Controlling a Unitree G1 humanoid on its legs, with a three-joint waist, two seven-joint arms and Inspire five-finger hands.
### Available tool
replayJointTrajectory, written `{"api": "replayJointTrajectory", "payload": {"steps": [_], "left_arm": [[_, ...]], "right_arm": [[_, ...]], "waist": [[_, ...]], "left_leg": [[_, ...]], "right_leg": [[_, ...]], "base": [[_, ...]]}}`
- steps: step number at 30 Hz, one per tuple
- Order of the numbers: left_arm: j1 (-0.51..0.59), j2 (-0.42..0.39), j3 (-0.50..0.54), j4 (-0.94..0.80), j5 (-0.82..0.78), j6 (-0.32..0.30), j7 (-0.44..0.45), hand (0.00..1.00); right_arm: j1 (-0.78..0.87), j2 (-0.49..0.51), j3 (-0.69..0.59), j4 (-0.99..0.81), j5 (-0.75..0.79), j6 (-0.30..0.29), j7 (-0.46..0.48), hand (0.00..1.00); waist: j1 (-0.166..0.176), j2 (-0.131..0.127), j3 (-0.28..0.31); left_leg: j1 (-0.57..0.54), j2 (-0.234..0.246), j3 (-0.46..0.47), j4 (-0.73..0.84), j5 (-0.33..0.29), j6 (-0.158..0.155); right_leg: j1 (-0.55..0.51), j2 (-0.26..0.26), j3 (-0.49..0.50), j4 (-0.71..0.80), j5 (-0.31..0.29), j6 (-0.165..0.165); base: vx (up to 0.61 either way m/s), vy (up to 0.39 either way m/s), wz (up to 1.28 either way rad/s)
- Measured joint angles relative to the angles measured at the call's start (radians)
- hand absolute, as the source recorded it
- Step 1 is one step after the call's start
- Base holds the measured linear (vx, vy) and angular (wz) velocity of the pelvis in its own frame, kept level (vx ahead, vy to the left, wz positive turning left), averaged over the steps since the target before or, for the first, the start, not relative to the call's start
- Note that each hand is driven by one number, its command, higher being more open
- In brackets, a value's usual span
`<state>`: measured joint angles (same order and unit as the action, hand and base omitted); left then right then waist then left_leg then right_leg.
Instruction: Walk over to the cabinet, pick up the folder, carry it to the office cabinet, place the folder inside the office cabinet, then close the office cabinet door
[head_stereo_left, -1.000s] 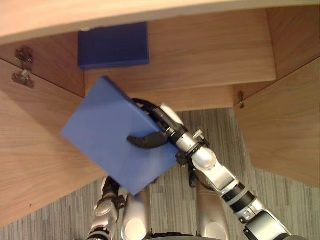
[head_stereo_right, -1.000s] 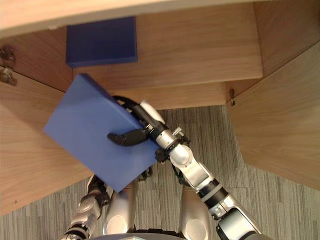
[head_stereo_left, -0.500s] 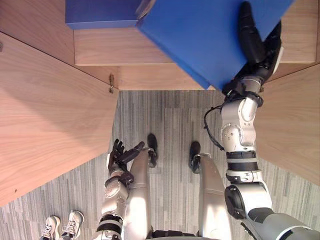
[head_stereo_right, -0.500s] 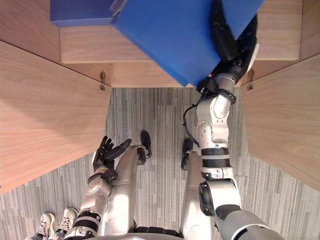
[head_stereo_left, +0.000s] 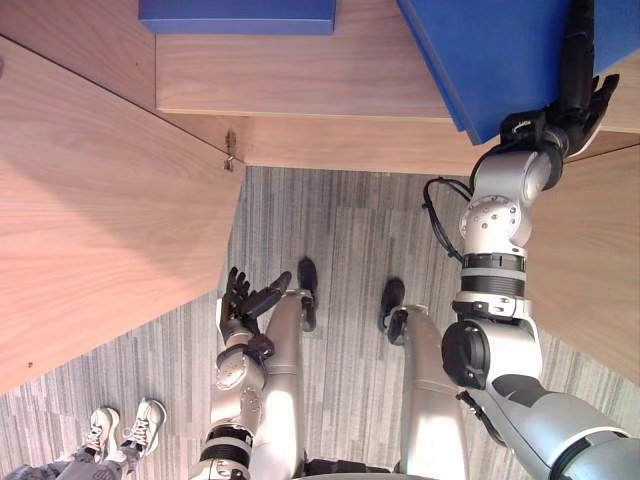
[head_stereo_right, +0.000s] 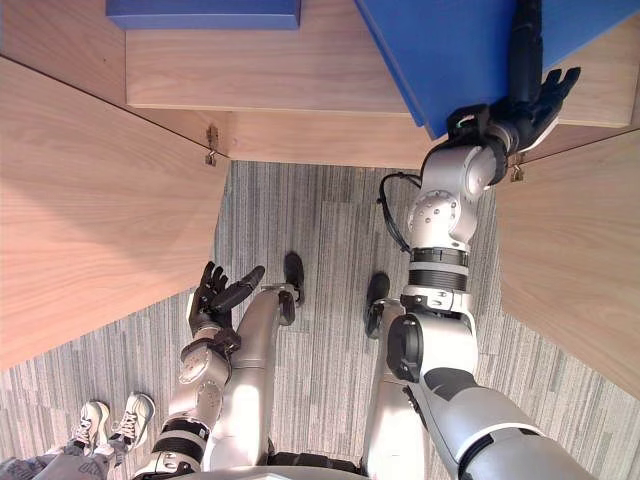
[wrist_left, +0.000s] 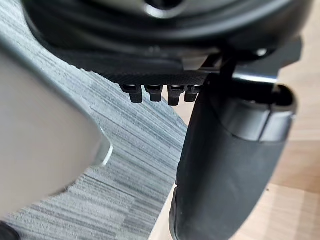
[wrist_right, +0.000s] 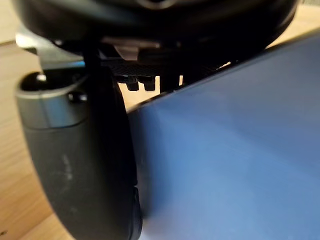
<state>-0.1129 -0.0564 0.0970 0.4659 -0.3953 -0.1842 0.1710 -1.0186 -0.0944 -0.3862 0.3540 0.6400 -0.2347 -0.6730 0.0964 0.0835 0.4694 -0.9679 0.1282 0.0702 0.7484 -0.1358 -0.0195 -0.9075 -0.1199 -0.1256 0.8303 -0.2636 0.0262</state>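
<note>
Folder: blue folder (head_stereo_left: 500, 55) is up at the open office cabinet (head_stereo_left: 330, 75), held tilted over the wooden shelf on the robot's right side. Can't tell if it touches the wood.
Right hand: right hand (head_stereo_left: 575, 105) is gripping the folder. The thumb lies flat on the blue face and the fingers (head_stereo_left: 603, 92) poke out past its edge from underneath.
Writing: the folder cover reads as plain blue as far as it shows. In the right wrist view it's a smooth blue slab (wrist_right: 235, 150) right against the thumb.
Cut off: the folder's far end runs out of view, so its full shape is anyone's guess.
Other blue item: a second blue folder (head_stereo_left: 238, 15) lies flat further left on the same shelf, also cropped.
Doors: left door (head_stereo_left: 100, 200) and right door (head_stereo_left: 590, 260) both swung wide, with a hinge (head_stereo_left: 230, 150) at the left corner.
Left hand: left hand (head_stereo_left: 243, 305) hangs low over the grey carpet (head_stereo_left: 340, 240), fingers loose and spread, holding nothing.
Bystander: a person's shoes (head_stereo_left: 122, 432) at the robot's lower left.
</note>
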Motion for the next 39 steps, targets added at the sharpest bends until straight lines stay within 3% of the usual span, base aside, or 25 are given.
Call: {"api": "replayJointTrajectory", "payload": {"steps": [19,22,23,28,30,31,34,39], "left_arm": [[-0.003,0.001,-0.067,-0.004,-0.018,0.007,0.006,1.00],[-0.003,0.004,-0.064,-0.004,-0.019,0.007,0.006,1.00],[0.021,0.008,-0.064,0.029,-0.016,0.006,-0.007,1.00],[0.013,0.010,-0.036,0.091,-0.013,-0.002,-0.008,1.00],[0.001,0.022,-0.027,0.128,-0.009,-0.015,-0.018,1.00],[-0.004,0.029,-0.027,0.140,-0.006,-0.015,-0.023,1.00],[-0.021,0.040,-0.023,0.176,-0.001,-0.018,-0.031,1.00],[-0.030,0.043,-0.013,0.208,0.026,-0.021,-0.052,1.00]], "right_arm": [[0.020,0.056,0.058,0.004,0.109,-0.029,0.066,1.00],[0.076,0.031,0.150,0.004,0.112,-0.019,0.112,1.00],[0.170,-0.081,0.295,0.010,0.081,0.034,0.217,1.00],[0.219,-0.134,0.384,0.018,0.024,0.046,0.264,1.00],[0.294,-0.175,0.446,0.013,-0.159,0.072,0.309,1.00],[0.316,-0.192,0.462,0.013,-0.227,0.085,0.326,0.00],[0.376,-0.231,0.484,0.015,-0.374,0.126,0.380,0.00],[0.399,-0.256,0.577,0.022,-0.562,0.138,0.492,0.00]], "waist": [[-0.016,-0.001,-0.004],[-0.029,-0.001,-0.005],[-0.035,-0.001,-0.005],[-0.051,-0.005,-0.015],[-0.062,-0.010,-0.022],[-0.066,-0.010,-0.022],[-0.072,-0.010,-0.022],[-0.069,-0.019,-0.029]], "left_leg": [[0.103,0.013,0.056,-0.071,0.005,0.004],[0.109,0.022,0.065,-0.074,0.005,0.004],[0.128,0.031,0.070,-0.082,0.004,0.005],[0.137,0.042,0.079,-0.084,0.004,0.007],[0.137,0.043,0.081,-0.086,0.004,0.007],[0.138,0.045,0.082,-0.087,0.004,0.007],[0.145,0.049,0.087,-0.097,0.005,0.009],[0.163,0.049,0.090,-0.115,0.010,0.011]], "right_leg": [[0.114,-0.005,-0.013,-0.093,0.008,-0.001],[0.122,0.002,-0.012,-0.107,0.016,-0.001],[0.139,0.012,-0.008,-0.120,0.027,-0.001],[0.141,0.018,-0.007,-0.122,0.029,-0.005],[0.141,0.019,-0.006,-0.126,0.031,-0.005],[0.143,0.022,-0.006,-0.130,0.034,-0.004],[0.149,0.027,-0.002,-0.139,0.042,-0.004],[0.160,0.029,0.000,-0.152,0.043,-0.005]], "base": [[0.02,-0.015,0.01],[-0.01,-0.024,-0.10],[-0.07,-0.049,-0.17],[-0.06,-0.047,-0.06],[0.01,-0.013,-0.02],[0.02,-0.017,-0.06],[0.02,-0.019,-0.07],[0.00,-0.011,-0.01]]}}
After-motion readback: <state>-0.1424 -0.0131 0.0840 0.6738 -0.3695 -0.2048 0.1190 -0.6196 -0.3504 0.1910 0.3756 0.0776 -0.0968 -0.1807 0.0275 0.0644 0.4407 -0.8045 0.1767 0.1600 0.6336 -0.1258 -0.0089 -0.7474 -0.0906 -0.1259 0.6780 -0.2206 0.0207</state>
